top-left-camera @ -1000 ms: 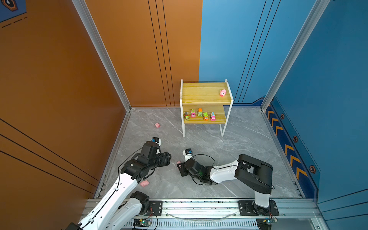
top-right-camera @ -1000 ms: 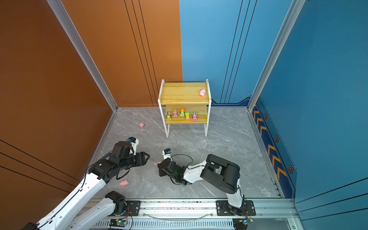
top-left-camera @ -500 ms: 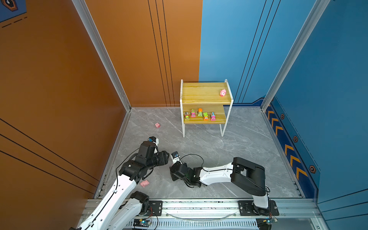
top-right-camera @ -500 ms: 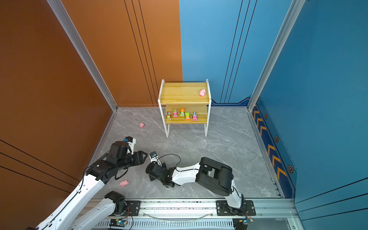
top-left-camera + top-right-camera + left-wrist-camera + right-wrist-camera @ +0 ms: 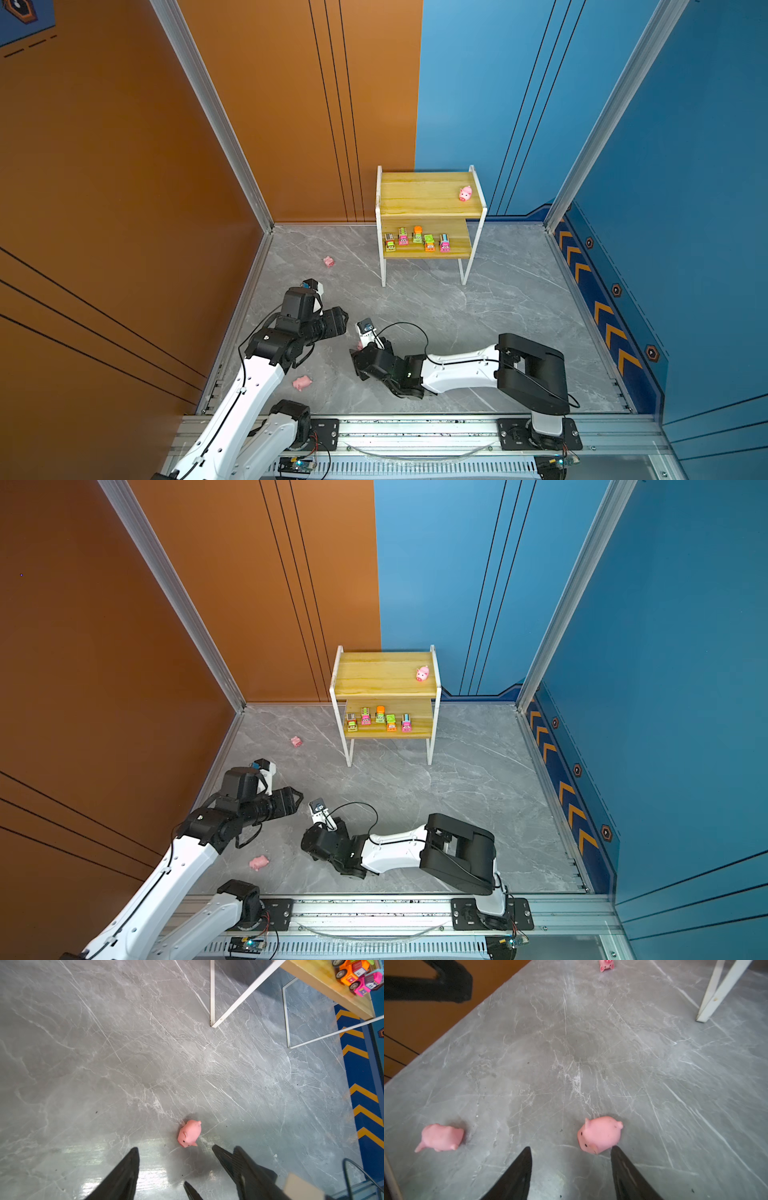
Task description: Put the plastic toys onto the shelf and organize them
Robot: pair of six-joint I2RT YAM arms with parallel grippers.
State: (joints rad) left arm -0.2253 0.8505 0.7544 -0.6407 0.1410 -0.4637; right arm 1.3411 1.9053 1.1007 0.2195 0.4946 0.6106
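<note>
The shelf (image 5: 430,208) stands at the back; one pink pig (image 5: 465,193) sits on its top board and several toy trucks (image 5: 417,240) line the lower board. A pig (image 5: 600,1134) lies on the floor just beyond the tips of my right gripper (image 5: 571,1149), which is open and holds nothing. That same pig (image 5: 189,1133) lies just beyond my left gripper (image 5: 174,1149), which is also open and empty. In a top view this pig (image 5: 360,345) peeks out beside the right wrist, and the left gripper (image 5: 343,318) hovers close by.
Another pig (image 5: 302,382) lies on its side near the left arm's base, and a further one (image 5: 328,261) sits by the orange wall left of the shelf. The shelf's white legs (image 5: 212,1001) stand on the grey floor. Both wrists crowd together at front centre.
My right gripper rose a little, moved left and opened; the pig now lies free just beyond its fingertips. My left gripper opened wider and shifted slightly toward the back.
</note>
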